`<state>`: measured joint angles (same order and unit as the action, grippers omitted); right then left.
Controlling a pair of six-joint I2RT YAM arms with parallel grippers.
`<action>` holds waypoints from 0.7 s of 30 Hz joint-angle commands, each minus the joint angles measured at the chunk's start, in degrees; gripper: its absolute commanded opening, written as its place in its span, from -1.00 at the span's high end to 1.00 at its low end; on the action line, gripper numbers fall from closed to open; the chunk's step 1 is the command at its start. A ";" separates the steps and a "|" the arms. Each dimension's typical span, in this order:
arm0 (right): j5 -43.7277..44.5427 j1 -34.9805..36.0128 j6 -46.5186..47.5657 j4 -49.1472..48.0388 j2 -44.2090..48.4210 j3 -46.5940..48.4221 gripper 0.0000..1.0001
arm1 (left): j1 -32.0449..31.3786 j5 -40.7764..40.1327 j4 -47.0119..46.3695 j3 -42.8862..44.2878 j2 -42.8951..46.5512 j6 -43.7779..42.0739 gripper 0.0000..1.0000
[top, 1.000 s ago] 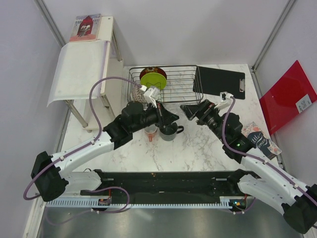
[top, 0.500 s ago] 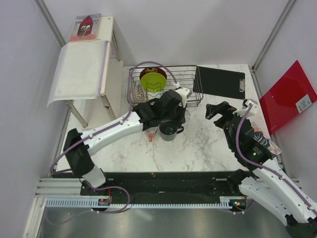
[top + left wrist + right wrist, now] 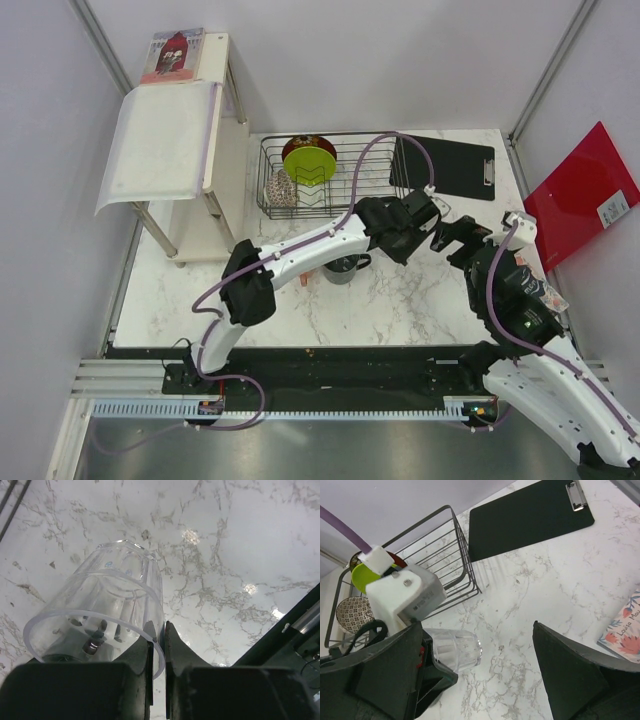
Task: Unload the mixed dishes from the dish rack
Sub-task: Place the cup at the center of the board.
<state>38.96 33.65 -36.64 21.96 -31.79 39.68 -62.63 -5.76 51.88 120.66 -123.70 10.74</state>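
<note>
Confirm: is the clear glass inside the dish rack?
No: the left gripper holds the clear glass by its rim, lying sideways over the marble table, outside the dish rack.

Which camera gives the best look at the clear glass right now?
Left wrist: the clear glass is large in the left half of the frame, its rim pinched by the left gripper. Right wrist shows it smaller, tilted sideways beside that gripper. Top external hides it under the left arm.

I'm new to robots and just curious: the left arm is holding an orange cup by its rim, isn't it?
Not an orange cup: the left gripper is holding the clear glass by its rim, as the left wrist view shows.
</note>
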 commanded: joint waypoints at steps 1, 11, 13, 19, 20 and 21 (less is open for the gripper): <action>0.86 0.28 -0.27 -2.35 0.94 0.75 -0.96 | -0.83 2.51 6.57 3.61 -2.42 -4.41 0.96; 5.25 0.28 -2.56 -1.21 8.84 0.83 -0.96 | -1.70 0.40 8.85 5.72 -6.46 -5.38 0.97; 5.25 0.28 -1.25 -1.21 10.43 1.97 -0.96 | -1.97 0.05 9.03 6.25 -7.61 -5.91 0.96; 4.90 0.28 -1.06 1.07 10.17 4.09 -0.96 | -2.76 -2.05 9.64 9.15 -10.86 -6.61 0.96; 4.64 0.28 -1.32 1.16 10.08 4.00 -0.97 | -3.02 -2.50 9.91 9.85 -11.12 -6.79 0.96; 4.20 0.19 -1.41 1.16 10.34 3.65 -0.96 | -3.11 -3.11 10.00 10.20 -11.56 -6.96 0.97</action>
<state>43.20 33.76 -38.15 22.57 -21.21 42.02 -64.90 -6.00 61.21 126.65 -133.69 7.03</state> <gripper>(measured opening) 0.982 0.098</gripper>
